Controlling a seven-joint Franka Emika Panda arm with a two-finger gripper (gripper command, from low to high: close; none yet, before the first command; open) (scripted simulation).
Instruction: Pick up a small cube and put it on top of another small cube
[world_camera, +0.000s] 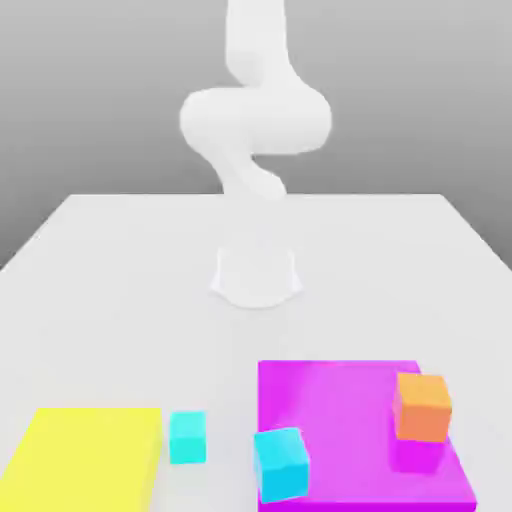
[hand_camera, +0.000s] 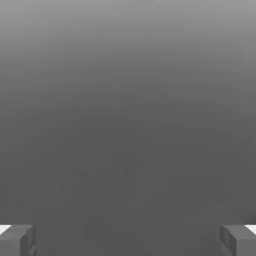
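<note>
Starting with our claw (hand_camera: 128, 241) spread wide and holding nothing, we are facing a long reach: the small cube (world_camera: 187, 437) is sitting far below it, between the yellow pad (world_camera: 85, 460) and the big cyan cube (world_camera: 281, 463). We are needing a centred, straight descent.

A white surface (world_camera: 120, 300) carries a yellow mat (world_camera: 85, 455) at the exterior view's left and a magenta mat (world_camera: 345, 430) at its right. The small cube (world_camera: 187, 437) sits on the bare surface between them, just beside the yellow mat. The arm's round base (world_camera: 256, 275) stands farther back.
</note>
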